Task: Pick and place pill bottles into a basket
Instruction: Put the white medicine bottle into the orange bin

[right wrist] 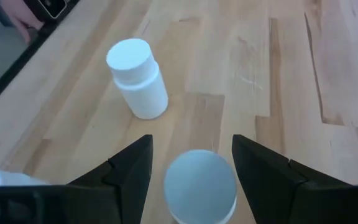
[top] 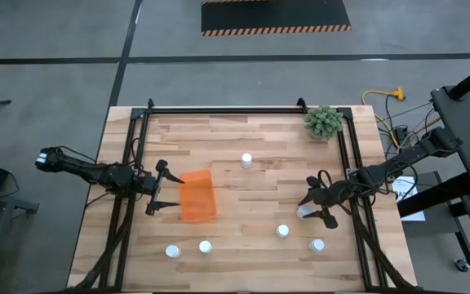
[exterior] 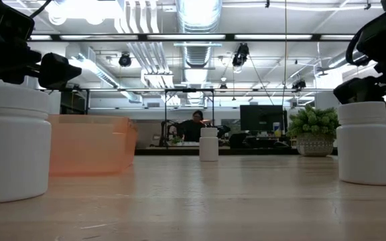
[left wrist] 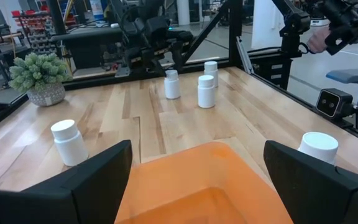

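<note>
The orange basket [top: 197,196] rests on its base left of the table's middle. My left gripper [top: 170,190] is open just to its left; in the left wrist view its fingers stand on either side of the basket's near end [left wrist: 197,180], apart from it. My right gripper [top: 312,211] is open and points down over one white-capped pill bottle [right wrist: 201,183], which stands upright on the table between the two fingers. Whether they touch it does not show. Other bottles stand at the far middle [top: 246,160], near right [top: 282,231] [top: 317,244] and near left [top: 205,247] [top: 171,251].
A green fuzzy plant [top: 323,122] in a pot stands at the far right corner. Dark frame rails [top: 137,163] run along the left, right and far sides. Another bottle [right wrist: 137,78] stands close beyond my right gripper. Bare wood lies between the basket and the right gripper.
</note>
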You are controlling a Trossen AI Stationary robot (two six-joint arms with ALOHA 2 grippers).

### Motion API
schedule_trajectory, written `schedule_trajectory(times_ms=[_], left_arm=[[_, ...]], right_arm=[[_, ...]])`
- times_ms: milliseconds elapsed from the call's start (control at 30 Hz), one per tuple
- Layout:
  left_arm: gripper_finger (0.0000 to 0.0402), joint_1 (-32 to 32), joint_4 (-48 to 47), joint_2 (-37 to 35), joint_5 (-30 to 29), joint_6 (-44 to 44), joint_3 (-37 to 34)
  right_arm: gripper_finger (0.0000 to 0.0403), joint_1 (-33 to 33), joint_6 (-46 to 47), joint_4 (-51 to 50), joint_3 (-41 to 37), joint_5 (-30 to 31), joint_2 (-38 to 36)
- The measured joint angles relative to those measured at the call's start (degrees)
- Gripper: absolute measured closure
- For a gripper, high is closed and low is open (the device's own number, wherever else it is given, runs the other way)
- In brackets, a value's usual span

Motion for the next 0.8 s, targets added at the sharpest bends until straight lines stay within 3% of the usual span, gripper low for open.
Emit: schedule_trajectory(times_ms=[633, 800], left_arm=[[0.0056, 0.00, 0.00, 0.02, 0.00, -0.02, 0.00], [0.0056, 0.00, 0.00, 0.02, 0.00, 0.00, -0.01]], right_arm=[[0.0193, -0.01, 1.40, -0.74, -1.29, 0.28, 0.87], [0.0215, -0.02, 2.05, -0.65, -1.38, 0.46, 1.03]])
